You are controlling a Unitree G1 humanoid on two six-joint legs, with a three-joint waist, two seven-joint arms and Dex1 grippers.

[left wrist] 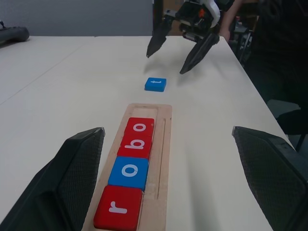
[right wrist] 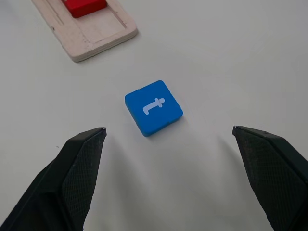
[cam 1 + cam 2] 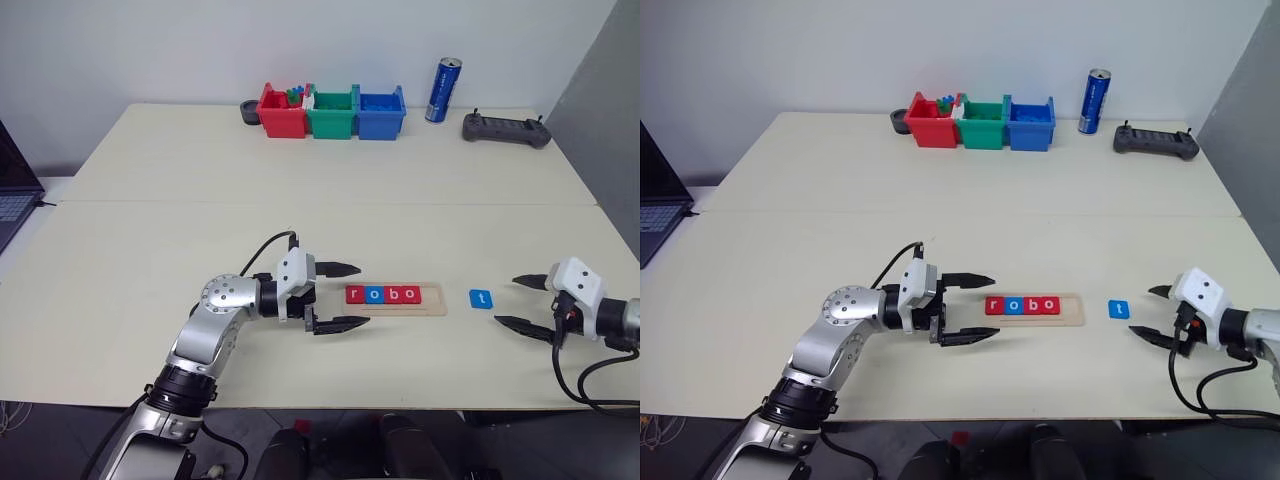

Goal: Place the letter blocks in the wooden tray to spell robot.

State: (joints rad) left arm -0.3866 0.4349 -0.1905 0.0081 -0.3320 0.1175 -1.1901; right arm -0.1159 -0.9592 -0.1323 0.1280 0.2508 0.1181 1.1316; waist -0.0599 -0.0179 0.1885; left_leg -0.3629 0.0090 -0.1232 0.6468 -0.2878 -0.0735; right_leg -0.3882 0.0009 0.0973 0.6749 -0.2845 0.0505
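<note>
Beside the wooden tray (image 3: 396, 296), square blue t block (image 3: 481, 298); both hands wide.

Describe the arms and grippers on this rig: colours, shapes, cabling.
Left arm: rounded silver metal links, bolt ring on the joint cap, black collar lower down. Each wrist carries a white angular housing over black hardware, with a looping black cable. Left gripper and right gripper: two long black tapered fingers ending in points; the inner pads show fine cross-hatch texture.

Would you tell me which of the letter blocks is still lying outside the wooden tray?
It is the blue t block, alone on the table between the wooden tray and the open right gripper. The other four, r, o, b, o, sit in the tray.
</note>
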